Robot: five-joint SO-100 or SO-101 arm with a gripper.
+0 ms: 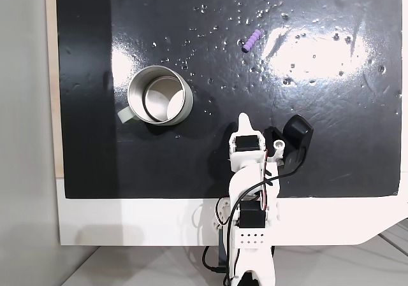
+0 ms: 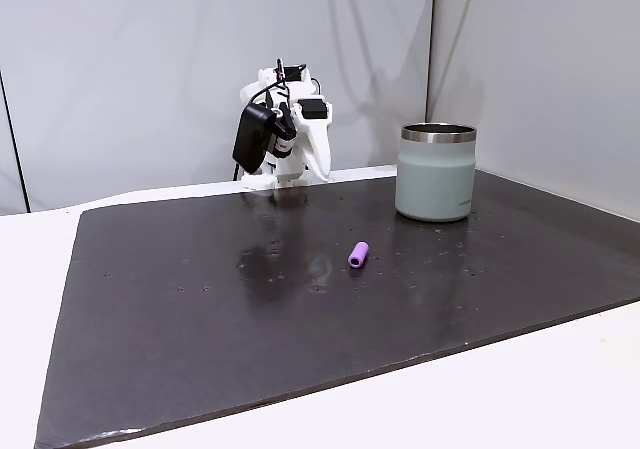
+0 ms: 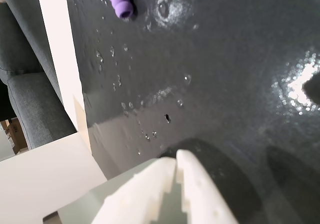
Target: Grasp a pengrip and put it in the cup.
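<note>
Black mat (image 1: 331, 158) glossy; gripper (image 3: 176, 156) closed, empty; your pengrip (image 1: 252, 41) at 12 o'clock, cup (image 1: 160, 95) at 10; reach first.

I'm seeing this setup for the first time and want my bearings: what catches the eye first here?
A round pale grey-green cup with a silver rim stands upright and empty on the left of the black mat in the overhead-looking fixed view. A tiny light-purple ribbed pengrip lies alone on the mat, well apart from the cup, toward the upper right. The white arm's gripper sits folded near the mat's lower edge, fingers together, holding nothing.
</note>
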